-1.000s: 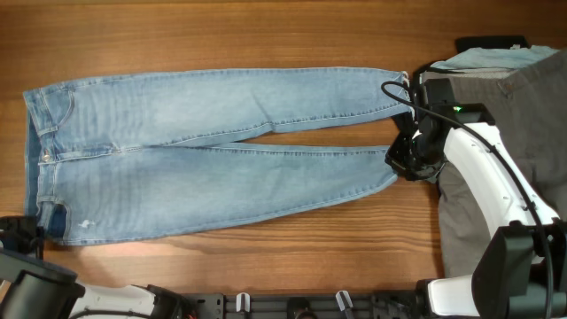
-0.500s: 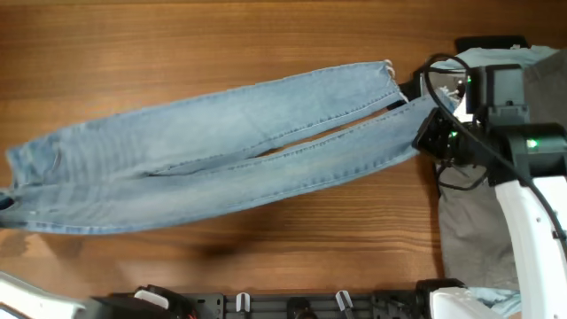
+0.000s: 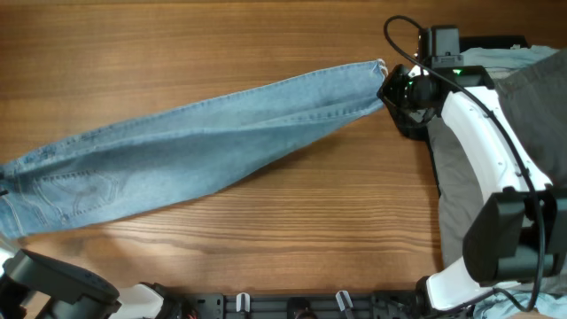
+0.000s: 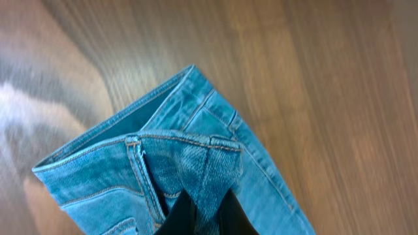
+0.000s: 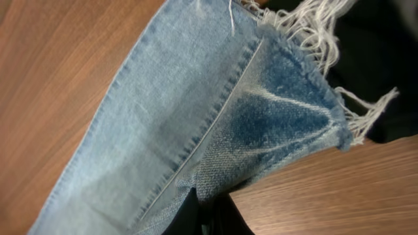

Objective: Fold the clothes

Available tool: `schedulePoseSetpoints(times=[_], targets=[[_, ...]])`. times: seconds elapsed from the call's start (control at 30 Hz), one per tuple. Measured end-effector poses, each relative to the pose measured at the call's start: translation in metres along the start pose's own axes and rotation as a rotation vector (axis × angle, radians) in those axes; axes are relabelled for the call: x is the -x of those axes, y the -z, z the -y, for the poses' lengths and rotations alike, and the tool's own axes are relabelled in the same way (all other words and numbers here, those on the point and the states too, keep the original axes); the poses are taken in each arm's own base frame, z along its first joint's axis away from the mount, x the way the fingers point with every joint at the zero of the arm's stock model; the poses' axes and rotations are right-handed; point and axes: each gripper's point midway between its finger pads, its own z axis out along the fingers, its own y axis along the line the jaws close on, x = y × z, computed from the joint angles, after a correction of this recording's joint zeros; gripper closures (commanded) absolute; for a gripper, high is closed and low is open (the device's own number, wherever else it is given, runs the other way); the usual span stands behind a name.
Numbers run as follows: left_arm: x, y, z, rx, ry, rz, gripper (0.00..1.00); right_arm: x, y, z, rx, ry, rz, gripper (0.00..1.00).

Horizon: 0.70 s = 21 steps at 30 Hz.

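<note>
1. Stretched slantwise across the table (image 3: 221,44): the jeans (image 3: 204,155), one leg being laid over the other in a single long band, waist at the left edge, frayed hems at the far right.
2. Gripped at the hem end by the right hand (image 3: 396,89), clenched on the denim; in the right wrist view, only the leg being folded over is pinched, just short of the white fringe.
3. Gripped at the waist end by the left hand (image 4: 204,219), likewise clenched on denim, with waistband and stitched seam bunched just above the pinch.
4. Judged from this: lengthwise fold nearly done, upper half still held up between its two ends, crosswise fold not yet made.
5. Next, most likely: lay the folded-over half down and let go. Needs side edges lined up, and the cloth lowered flat before any release.
6. Worth watching: the grey trousers (image 3: 496,151) lying just beside the right hand, with some risk of snagging the fringe there. Also a risk of the upper leg sliding off the lower during the lowering.
</note>
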Motion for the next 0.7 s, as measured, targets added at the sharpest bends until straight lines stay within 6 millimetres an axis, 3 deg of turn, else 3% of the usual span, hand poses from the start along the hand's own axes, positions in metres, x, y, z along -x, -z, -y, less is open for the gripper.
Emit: schedulePoseSetpoints(times=[0.07,0.1,0.13,0.17,0.2,0.27,0.3,0.4,0.47,0.5,0.53,0.57,0.6,0.67,0.7], targets=[[0.004,-0.004,0.011,-0.019,-0.025,0.027,0.96,-0.002,-0.009,-0.001,0.012,-0.058,-0.025,0.95],[0.005,-0.007,0.018,-0.03,-0.039,0.034,0.96,0.0,-0.015,-0.003,0.023,-0.083,-0.025,0.88],[0.005,-0.012,0.026,-0.043,-0.056,0.039,0.96,0.003,-0.021,-0.006,0.036,-0.098,-0.021,0.5],[0.003,-0.016,0.031,-0.051,-0.067,0.038,0.96,0.009,-0.028,-0.012,0.065,-0.107,-0.007,0.21],[0.002,-0.023,0.037,-0.061,-0.081,0.037,0.96,0.023,-0.036,-0.026,0.134,-0.103,0.036,0.18],[-0.005,-0.042,0.047,-0.064,-0.106,0.02,0.94,0.062,-0.045,-0.067,0.315,0.018,0.173,0.22],[-0.014,-0.052,0.049,-0.059,-0.118,-0.009,0.92,0.061,-0.05,-0.07,0.328,0.054,0.171,0.22],[-0.026,-0.064,0.052,-0.052,-0.134,-0.046,0.79,0.051,-0.062,-0.059,0.282,0.157,0.138,0.23],[-0.022,-0.064,0.053,-0.056,-0.135,-0.033,0.8,0.041,-0.068,-0.03,0.168,0.212,0.09,0.21],[-0.021,-0.064,0.052,-0.056,-0.133,-0.028,0.69,0.035,-0.07,-0.014,0.109,0.239,0.057,0.2],[-0.02,-0.064,0.05,-0.05,-0.129,-0.026,0.34,0.032,-0.071,-0.005,0.078,0.269,0.041,0.18],[-0.017,-0.064,0.046,-0.041,-0.122,-0.02,0.22,0.028,-0.071,0.006,0.039,0.302,0.017,0.16],[-0.011,-0.064,0.041,-0.03,-0.117,-0.003,0.24,0.024,-0.071,0.013,0.012,0.32,-0.001,0.15],[-0.003,-0.063,0.032,-0.013,-0.1,0.018,0.38,0.019,-0.071,0.02,-0.016,0.352,-0.028,0.14],[-0.003,-0.063,0.025,0.004,-0.096,0.013,0.37,0.017,-0.071,0.022,-0.026,0.378,-0.033,0.14]])
